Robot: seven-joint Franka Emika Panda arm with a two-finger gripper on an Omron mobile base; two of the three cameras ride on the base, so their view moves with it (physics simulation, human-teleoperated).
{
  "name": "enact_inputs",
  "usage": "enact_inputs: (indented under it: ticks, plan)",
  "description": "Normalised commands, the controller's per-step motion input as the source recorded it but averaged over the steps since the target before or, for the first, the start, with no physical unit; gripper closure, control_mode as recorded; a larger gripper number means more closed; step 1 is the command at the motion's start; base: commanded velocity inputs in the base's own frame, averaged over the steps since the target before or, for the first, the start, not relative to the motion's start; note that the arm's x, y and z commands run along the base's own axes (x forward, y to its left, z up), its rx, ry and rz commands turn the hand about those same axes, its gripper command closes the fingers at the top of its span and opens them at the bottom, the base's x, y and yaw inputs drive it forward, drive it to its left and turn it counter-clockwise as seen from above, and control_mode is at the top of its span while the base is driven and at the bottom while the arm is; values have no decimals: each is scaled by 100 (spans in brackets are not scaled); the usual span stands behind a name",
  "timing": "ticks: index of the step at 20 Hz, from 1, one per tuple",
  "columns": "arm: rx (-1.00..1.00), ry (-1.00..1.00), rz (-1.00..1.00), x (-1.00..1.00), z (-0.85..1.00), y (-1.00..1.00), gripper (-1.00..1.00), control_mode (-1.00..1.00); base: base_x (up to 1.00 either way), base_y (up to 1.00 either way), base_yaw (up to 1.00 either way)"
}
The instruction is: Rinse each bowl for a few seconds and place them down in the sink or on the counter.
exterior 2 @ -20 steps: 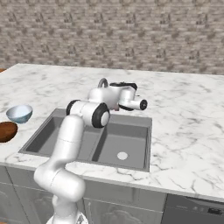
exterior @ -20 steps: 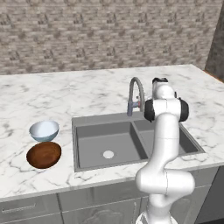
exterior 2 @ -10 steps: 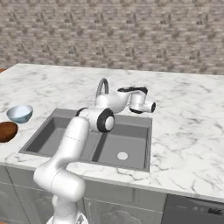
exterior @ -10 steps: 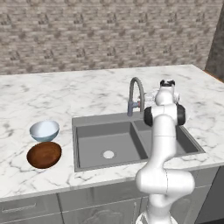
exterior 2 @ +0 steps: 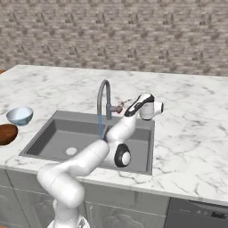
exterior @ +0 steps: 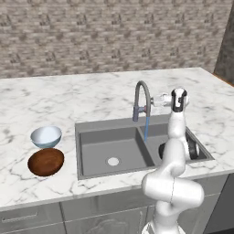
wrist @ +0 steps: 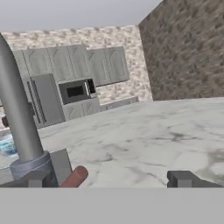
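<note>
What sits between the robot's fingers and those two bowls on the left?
In the left base view, the curved tap with its thin water stream, then the sink's left basin and bare counter lie between the open fingers and the bowls.

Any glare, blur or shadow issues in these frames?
Left base view: flat even light, no glare on the sink; pale bowl has a soft highlight. Right base view: sharp, thin blue water stream readable. Hand view: tap close up, soft-edged.

A glossy white arm point(exterior: 172, 183) of rounded, tube-like segments is seen, with dark rings and discs at the joints. Two small, blocky dark grey fingertips point(wrist: 181, 178) are carried by the tool point(wrist: 109, 180).
</note>
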Motion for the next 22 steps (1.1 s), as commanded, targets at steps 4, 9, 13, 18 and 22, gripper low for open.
enact_inputs:
  ticks: [4,9,13,18,22]
  plan:
    - [-32,0,-22,25,-77,-8,-100,-100,0,0,0]
    - [-2,13,-19,6,39,-80,-100,-100,0,0,0]
    - [8,8,-9,-20,90,-57,-100,-100,0,0,0]
    - [7,-3,0,-87,75,15,-100,-100,0,0,0]
    - [-10,-9,0,-100,18,39,-100,-100,0,0,0]
